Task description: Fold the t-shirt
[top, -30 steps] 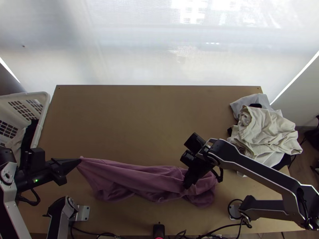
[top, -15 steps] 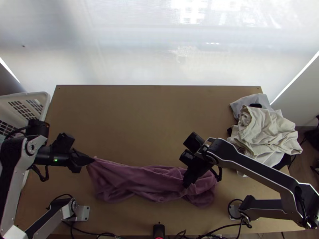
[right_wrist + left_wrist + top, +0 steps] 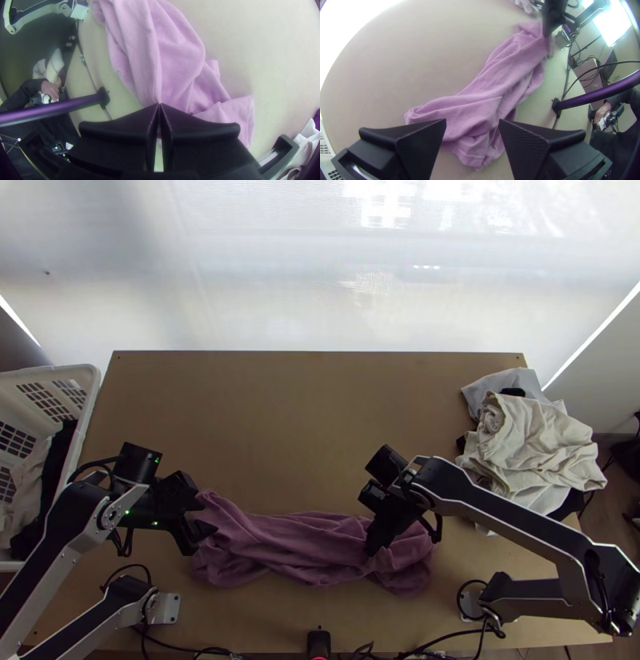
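Top view: t-shirt (image 3: 296, 548) lies bunched in a long, twisted strip along the near edge of the table (image 3: 280, 404), between the two arm bases. Your left gripper (image 3: 207, 518) is at the strip's end toward the table's left edge; your right gripper (image 3: 376, 550) is down on the cloth near the other end. A pile of clothes (image 3: 532, 444) sits over the table's right edge — keep the right elbow mindful of it. Left wrist view: the left claw is wide apart with nothing pinched, cloth lying beyond and between the fingers (image 3: 421, 146). What looks like a stitched hem (image 3: 475, 157) shows at this end, and a loose corner (image 3: 411, 116) sticks out from the roll. I judge the step as opening out this end: go low, take one layer by that corner, then draw it toward the table's far edge so the twist unrolls. A deep bite would catch several layers and drag the bundle along. Right wrist view: the right claw is closed, tips together on a ridge of cloth, apparently pinching it. Hold that as your anchor — pull gently, or the fold may slip out.
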Robot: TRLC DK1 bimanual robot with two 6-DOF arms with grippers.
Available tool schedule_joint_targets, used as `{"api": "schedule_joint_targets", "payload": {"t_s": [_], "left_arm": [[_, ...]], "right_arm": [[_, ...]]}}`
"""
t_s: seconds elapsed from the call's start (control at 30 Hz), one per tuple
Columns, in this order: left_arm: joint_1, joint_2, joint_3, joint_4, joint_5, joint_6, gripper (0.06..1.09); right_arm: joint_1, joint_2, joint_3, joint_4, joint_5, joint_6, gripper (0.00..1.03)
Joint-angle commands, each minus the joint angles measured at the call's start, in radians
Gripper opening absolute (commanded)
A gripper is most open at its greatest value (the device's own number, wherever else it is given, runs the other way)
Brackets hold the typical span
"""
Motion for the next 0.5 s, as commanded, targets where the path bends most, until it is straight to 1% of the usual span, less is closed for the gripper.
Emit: {"api": "schedule_joint_targets", "payload": {"t_s": [0.0, 0.03, 0.1, 0.2, 0.27, 0.4, 0.47], "left_arm": [[-0.080, -0.026, -0.095, 0.175, -0.140, -0.028, 0.96], [-0.070, -0.012, -0.106, 0.212, -0.154, -0.026, 0.97], [-0.045, 0.012, -0.132, 0.292, -0.174, -0.020, 1.01], [-0.027, 0.051, -0.178, 0.459, -0.245, -0.009, 1.02], [0.006, 0.086, -0.178, 0.523, -0.246, 0.000, 1.02], [0.036, 0.115, -0.227, 0.618, -0.249, 0.095, 1.02], [0.050, 0.131, -0.242, 0.625, -0.248, 0.147, 1.02]], "right_arm": [[0.007, 0.016, 0.002, 0.011, -0.001, 0.002, 0.03], [0.007, 0.018, 0.004, 0.011, -0.001, 0.002, 0.03], [0.007, 0.019, 0.005, 0.011, -0.001, 0.002, 0.03], [0.010, 0.025, 0.010, 0.009, -0.001, 0.002, 0.03], [0.012, 0.025, 0.016, 0.009, -0.001, 0.004, 0.03], [0.010, 0.024, 0.013, 0.009, -0.001, 0.004, 0.03], [0.010, 0.022, 0.011, 0.009, -0.001, 0.004, 0.03]]}}
